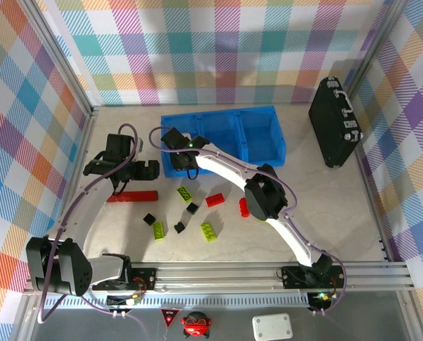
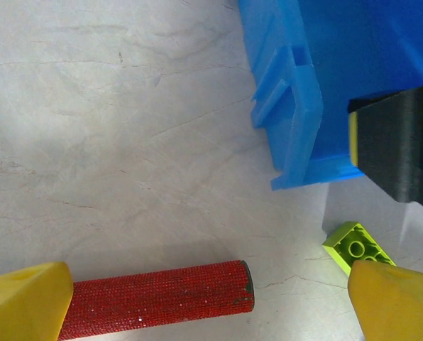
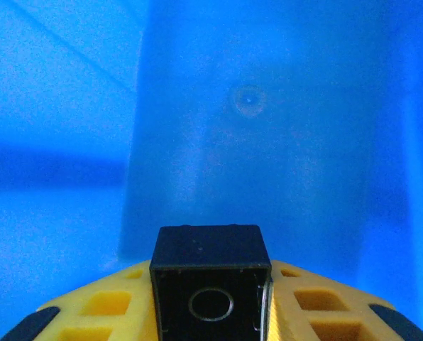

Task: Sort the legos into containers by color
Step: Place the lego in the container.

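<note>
One black lego [image 3: 210, 250] clamped in my right end effector [image 3: 211, 305] over the left bin [image 1: 170, 126]. My left end effector [image 2: 211, 302] is open.

Top camera overlooks whole table [image 1: 339, 213], wrist cameras close, sharing the blue bins [image 1: 262, 138]

Red bar [image 1: 132, 196] lies on the table [image 1: 325, 206]; black case [image 1: 333, 124] stands at right.

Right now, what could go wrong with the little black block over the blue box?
The black block sits pinched in the right end effector above the blue box; dropped from there, it might bounce out. The left end effector hangs open close by at the box's corner, so the arms might bump.
</note>
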